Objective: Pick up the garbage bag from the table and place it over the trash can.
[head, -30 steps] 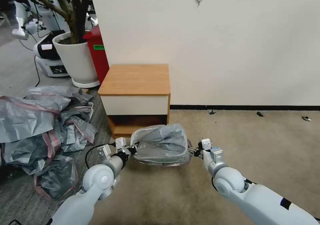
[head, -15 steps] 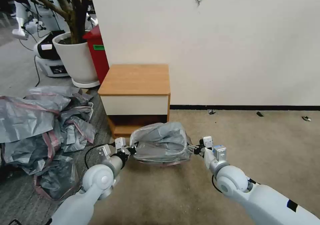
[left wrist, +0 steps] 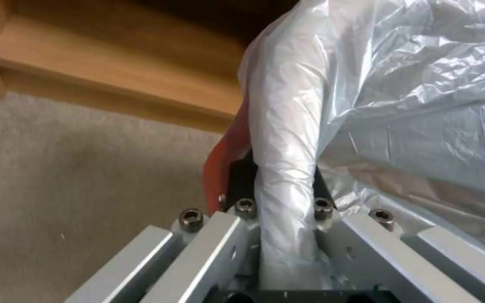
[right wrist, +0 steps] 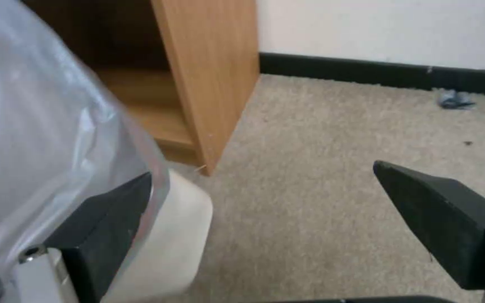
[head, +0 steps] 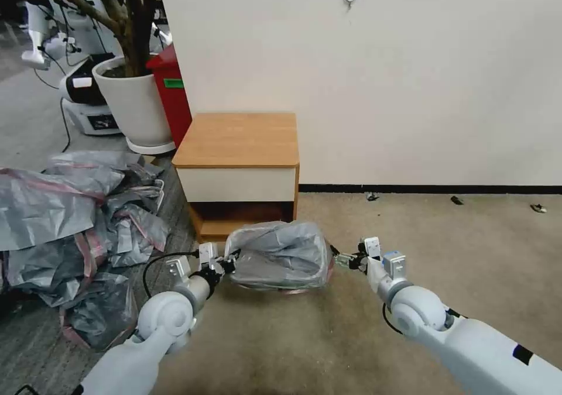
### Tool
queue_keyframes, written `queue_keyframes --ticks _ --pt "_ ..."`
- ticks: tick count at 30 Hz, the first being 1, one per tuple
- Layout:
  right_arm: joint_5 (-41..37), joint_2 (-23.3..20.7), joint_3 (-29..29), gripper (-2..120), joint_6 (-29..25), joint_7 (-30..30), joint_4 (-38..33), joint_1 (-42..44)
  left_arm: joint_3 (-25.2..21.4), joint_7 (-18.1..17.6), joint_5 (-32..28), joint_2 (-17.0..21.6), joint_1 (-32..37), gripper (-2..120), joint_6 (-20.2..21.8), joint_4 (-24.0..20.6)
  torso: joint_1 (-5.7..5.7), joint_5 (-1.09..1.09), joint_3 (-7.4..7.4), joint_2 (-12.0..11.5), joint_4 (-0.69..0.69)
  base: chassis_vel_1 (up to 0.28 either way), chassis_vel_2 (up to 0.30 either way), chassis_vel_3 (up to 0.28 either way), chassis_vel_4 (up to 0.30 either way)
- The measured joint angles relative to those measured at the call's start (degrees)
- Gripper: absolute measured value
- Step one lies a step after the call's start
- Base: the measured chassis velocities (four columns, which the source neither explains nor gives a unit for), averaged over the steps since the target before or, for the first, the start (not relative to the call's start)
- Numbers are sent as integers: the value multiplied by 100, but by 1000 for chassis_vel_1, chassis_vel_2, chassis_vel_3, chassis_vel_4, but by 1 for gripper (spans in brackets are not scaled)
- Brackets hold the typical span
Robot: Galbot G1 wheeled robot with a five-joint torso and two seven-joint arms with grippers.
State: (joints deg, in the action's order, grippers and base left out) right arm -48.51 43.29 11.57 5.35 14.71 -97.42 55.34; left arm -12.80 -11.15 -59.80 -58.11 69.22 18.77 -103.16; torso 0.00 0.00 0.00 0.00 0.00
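Before the table (head: 237, 149), on the carpet, the bag (head: 281, 253) drapes over the can (right wrist: 166, 244). Left end effector (head: 225, 264) pinches the bag's left edge tight; right end effector (head: 345, 261) gapes wide beside the bag, holding nothing.

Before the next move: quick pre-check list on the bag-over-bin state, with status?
1. The left gripper holds the garbage bag: ok, a fold of plastic is clamped between its fingers.
2. The right gripper is released: ok, fingers wide apart, nothing between them.
3. Bag draped over the trash can: ok on the right, where plastic hangs over the cream rim.
4. Rim covered all round: cannot tell, the far side is hidden.
5. The table top free of the bag: ok.
6. Heap of spare bags away from the arms: ok.
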Motion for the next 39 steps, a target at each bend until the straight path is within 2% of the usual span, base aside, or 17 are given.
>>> queue_keyframes --ticks 8,10,11,12,13,15,17,20,23,24,25,29,30,36,37,38,39 --pt "214 -246 -366 100 -68 -136 -218 294 -22 -2 149 -25 -51 2 -95 195 0 0 0 0 1 0 0 0 0" --pt "780 -361 -577 100 -170 -118 -323 460 -28 -100 245 -89 -60 2 -118 213 0 0 0 0 0 0 0 0 0" --pt "1373 -460 -675 98 -305 -113 -409 571 -29 -161 337 -133 -59 2 -126 213 0 0 0 0 0 0 0 0 0" --pt "1373 -460 -675 98 -305 -113 -409 571 -29 -161 337 -133 -59 2 -126 213 0 0 0 0 0 0 0 0 0" --pt "1810 -527 -725 97 -410 -116 -483 642 -26 -187 412 -154 -53 2 -137 206 0 0 0 0 -1 0 0 0 0" --pt "2780 -678 -825 89 -596 -214 -738 773 -6 -255 628 -199 -27 2 -195 127 0 0 0 0 -1 0 0 0 0" --pt "2942 -707 -837 88 -609 -235 -823 795 -2 -270 673 -207 -22 2 -206 101 0 0 0 0 -1 0 0 0 0" --pt "3527 -921 -823 69 -427 -289 -1510 846 22 -329 1111 -229 6 2 -337 -32 0 0 0 0 0 0 0 0 0" --pt "3611 -987 -790 64 -351 -351 -1742 837 23 -335 1273 -229 21 2 -388 -89 0 0 0 0 0 0 0 0 0" --pt "3682 -1080 -736 55 -224 -466 -2101 812 37 -394 1402 -226 52 2 -443 -195 0 0 0 0 1 0 0 0 0" --pt "3682 -1080 -736 55 -224 -466 -2101 812 37 -394 1402 -226 52 2 -443 -195 0 0 0 0 1 0 0 0 0" --pt "4007 -1166 -606 36 288 -559 -2654 769 93 -528 1790 -252 90 2 -575 -372 0 -1 0 0 0 0 0 0 0" --pt "4007 -1166 -606 36 288 -559 -2654 769 93 -528 1790 -252 90 2 -575 -372 0 -1 0 0 0 0 0 0 0" --pt "4387 -1072 -363 15 411 -991 -2622 452 236 -589 2294 -371 81 2 -633 -485 0 1 0 0 0 0 0 0 0" --pt "4415 -1047 -175 9 433 -1132 -2574 251 301 -601 2519 -418 76 2 -640 -485 0 0 0 0 0 0 0 0 0" --pt "4415 -1047 -175 9 433 -1132 -2574 251 301 -601 2519 -418 76 2 -640 -485 0 0 0 0 0 0 0 0 0" --pt "4450 -1030 136 2 453 -1278 -2488 -42 396 -611 2837 -484 67 2 -647 -485 0 0 0 0 0 0 0 0 0"
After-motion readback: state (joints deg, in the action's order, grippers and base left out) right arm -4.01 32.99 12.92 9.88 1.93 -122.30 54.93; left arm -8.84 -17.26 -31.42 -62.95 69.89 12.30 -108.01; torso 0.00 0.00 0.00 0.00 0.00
